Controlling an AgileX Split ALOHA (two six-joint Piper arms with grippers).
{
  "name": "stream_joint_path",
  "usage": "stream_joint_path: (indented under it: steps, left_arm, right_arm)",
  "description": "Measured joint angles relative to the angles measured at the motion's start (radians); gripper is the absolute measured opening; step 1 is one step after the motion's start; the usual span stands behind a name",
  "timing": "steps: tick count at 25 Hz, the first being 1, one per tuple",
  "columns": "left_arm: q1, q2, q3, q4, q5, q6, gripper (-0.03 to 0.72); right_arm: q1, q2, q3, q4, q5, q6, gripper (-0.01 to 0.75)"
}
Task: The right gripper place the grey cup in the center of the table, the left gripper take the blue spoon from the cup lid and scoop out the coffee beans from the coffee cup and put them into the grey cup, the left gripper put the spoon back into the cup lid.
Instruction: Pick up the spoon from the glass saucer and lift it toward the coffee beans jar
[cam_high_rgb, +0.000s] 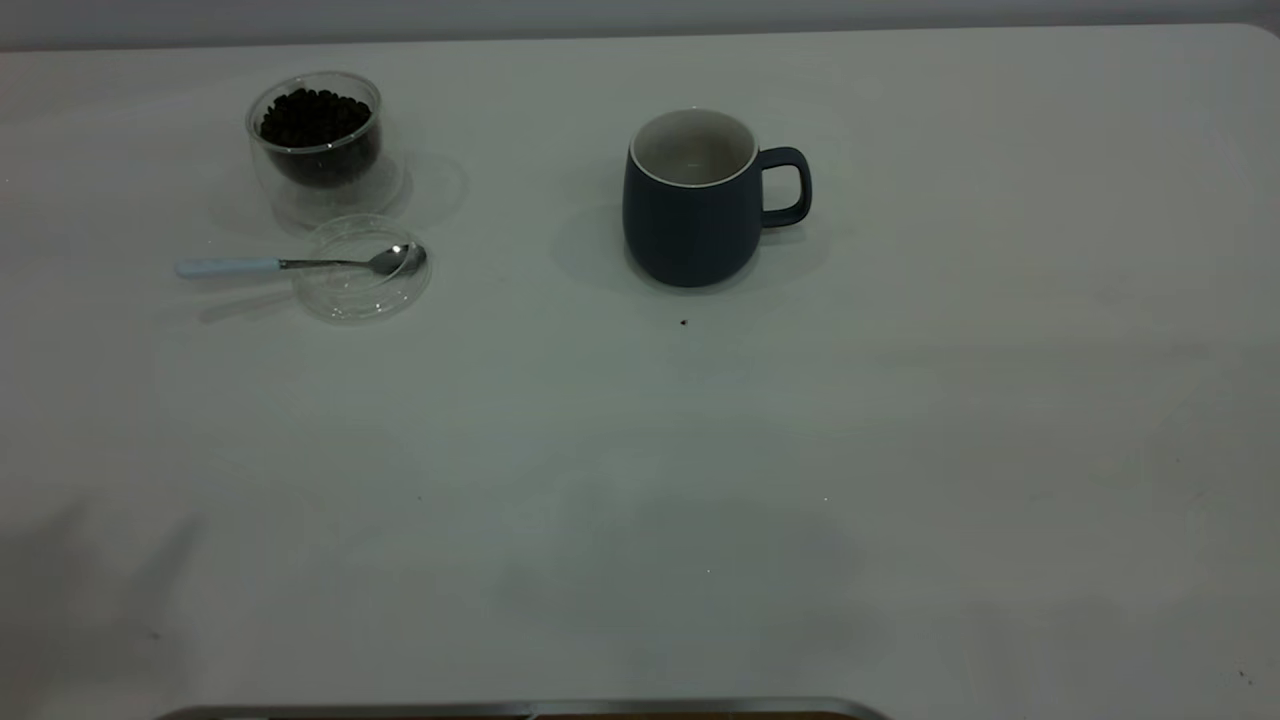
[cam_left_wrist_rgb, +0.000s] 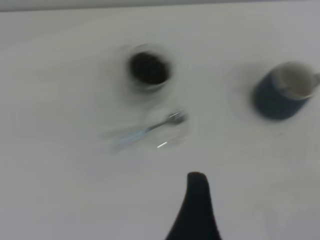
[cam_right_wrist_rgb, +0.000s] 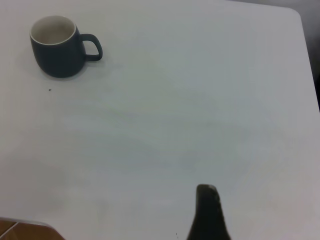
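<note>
Two tools, neither visible from the exterior camera. Left tool (cam_left_wrist_rgb: 198, 205) hanging above bare bench (cam_high_rgb: 900, 450), showing only one black tapered tip in its own wrist view; wide or narrow impossible to tell, nothing seen in its hold. Ahead of that tip and apart from it, the cup lid (cam_high_rgb: 345, 300) with the blue spoon (cam_high_rgb: 300, 264) across it. Beyond those, the coffee cup (cam_high_rgb: 300, 195); off to one side and farther away, the grey cup (cam_high_rgb: 690, 225).

Seen from the exterior camera: coffee cup upright at far left of the bench, filled near the brim with coffee beans (cam_high_rgb: 315, 118). Cup lid flat on the bench just in front of it, on the camera's side; touching or merely beside, hard to say. Spoon bowl resting inside the lid near its right rim, pale handle reaching out past the left rim. Grey cup upright near the middle of the bench, well apart from the coffee cup, handle pointing to the view's right, white inside. One small dark speck (cam_high_rgb: 683, 322) on the bench just in front of the grey cup.

Right tool (cam_right_wrist_rgb: 207, 212) likewise above bare bench, well away from the grey cup; only one dark tip in view, spread impossible to tell, nothing seen in its hold.
</note>
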Motion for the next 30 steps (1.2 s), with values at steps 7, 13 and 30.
stream_joint_path:
  steps: [7,13,30]
  left_arm:
    - [0.0,0.429,-0.127,-0.539,-0.033,0.48,0.713]
    - [0.083,0.69,-0.218,-0.722,0.083,0.658,0.713]
    - [0.512,1.284,-0.432,-0.733,0.463,0.857,0.713]
  right_arm:
    - [0.0,0.0,0.0,0.0,0.001,0.0,0.592]
    - [0.0,0.0,0.0,0.0,0.001,0.0,0.592]
    - [0.0,0.0,0.0,0.0,0.002,0.0,0.592]
